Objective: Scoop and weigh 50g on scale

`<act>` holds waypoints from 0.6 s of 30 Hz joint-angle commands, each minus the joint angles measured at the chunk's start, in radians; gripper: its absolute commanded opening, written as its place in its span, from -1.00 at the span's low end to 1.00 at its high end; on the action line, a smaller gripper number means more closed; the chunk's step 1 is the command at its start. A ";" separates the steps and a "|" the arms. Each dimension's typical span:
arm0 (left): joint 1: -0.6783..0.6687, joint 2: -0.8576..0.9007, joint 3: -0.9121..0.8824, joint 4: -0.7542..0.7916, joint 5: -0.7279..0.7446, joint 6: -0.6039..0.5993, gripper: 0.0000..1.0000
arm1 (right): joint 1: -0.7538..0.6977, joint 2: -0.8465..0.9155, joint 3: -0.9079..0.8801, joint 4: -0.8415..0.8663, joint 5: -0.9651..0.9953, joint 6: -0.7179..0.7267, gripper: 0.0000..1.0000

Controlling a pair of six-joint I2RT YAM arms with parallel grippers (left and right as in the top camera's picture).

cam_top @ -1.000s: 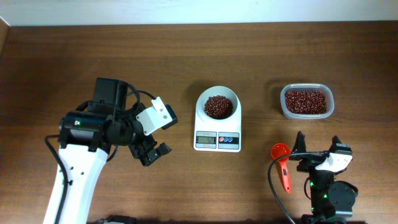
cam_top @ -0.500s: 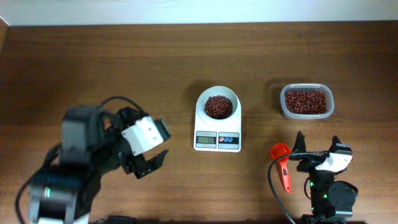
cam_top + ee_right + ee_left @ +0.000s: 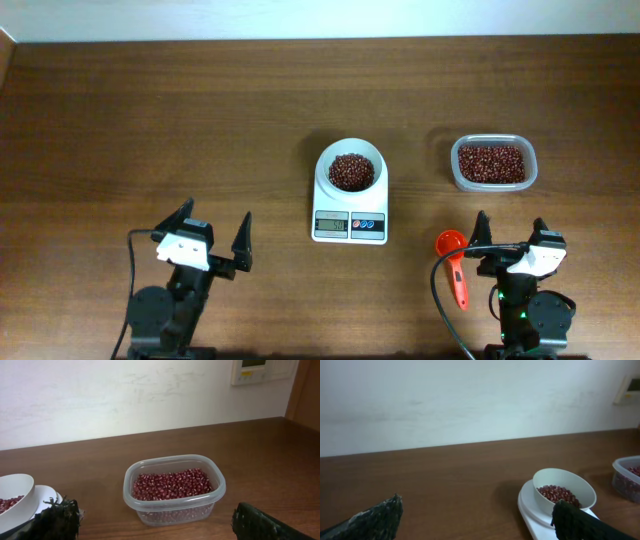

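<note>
- left fingers (image 3: 243,238) spread wide over the near left of the bench (image 3: 150,110), nothing between them, well apart from everything.
- right fingers (image 3: 481,230) just as wide at the near right, empty too.
- scale (image 3: 349,227) sits mid-bench between the two arms, display and blue buttons facing the near edge.
- beans (image 3: 350,172) lie in a small dark heap in the scale's white bowl (image 3: 325,165).
- clear tub (image 3: 493,186) stands right of the scale, apart from it, with more beans inside.
- red scoop (image 3: 449,241) lies flat on the bench, cup towards the tub, just left of the right fingers, not gripped.
- left wrist view has bowl and beans ahead on the right; right wrist view has the tub dead ahead.
</note>
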 commanded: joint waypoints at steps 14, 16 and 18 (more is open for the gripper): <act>0.006 -0.222 -0.258 0.042 -0.113 -0.042 0.98 | -0.004 -0.008 -0.006 -0.007 -0.005 0.000 0.98; 0.006 -0.222 -0.258 0.041 -0.113 -0.042 0.98 | -0.004 -0.008 -0.006 -0.007 -0.005 0.000 0.97; 0.006 -0.222 -0.258 0.041 -0.113 -0.042 0.98 | -0.004 -0.008 -0.006 -0.007 -0.005 0.000 0.98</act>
